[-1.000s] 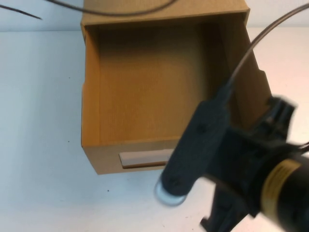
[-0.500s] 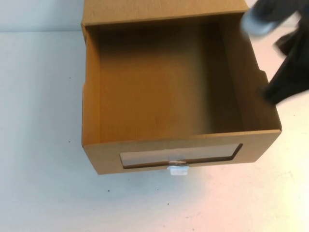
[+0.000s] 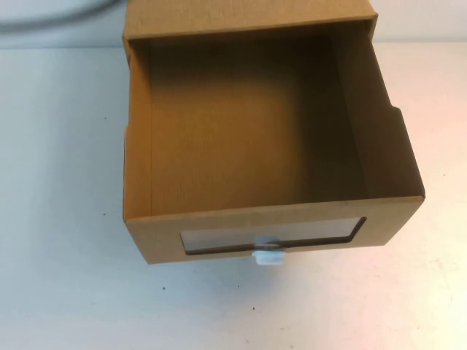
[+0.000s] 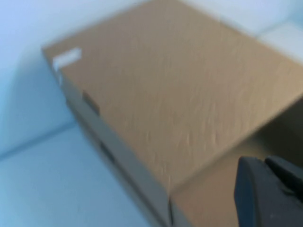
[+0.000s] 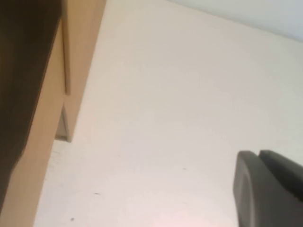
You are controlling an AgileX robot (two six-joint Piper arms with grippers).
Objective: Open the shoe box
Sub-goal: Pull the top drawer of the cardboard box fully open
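Note:
The brown cardboard shoe box [image 3: 248, 16] stands at the table's far side, and its drawer [image 3: 157, 237] is pulled out toward me, showing a bare inside. The drawer front has a clear window [image 3: 219, 238] and a small white pull tab [image 3: 268, 254]. Neither arm shows in the high view. In the left wrist view my left gripper [image 4: 263, 161] is shut on nothing, hanging beside the box's outer sleeve [image 4: 180, 85]. In the right wrist view my right gripper [image 5: 258, 154] is shut on nothing above the bare table, apart from the box's side [image 5: 80, 47].
The white table [image 3: 58, 182] spreads on both sides of the box and in front of the drawer. A dark cable [image 3: 44, 22] crosses the far left corner of the high view.
My right arm swung from in front of the drawer up past its right side and out of the high view, and its fingers closed. The drawer stays pulled out.

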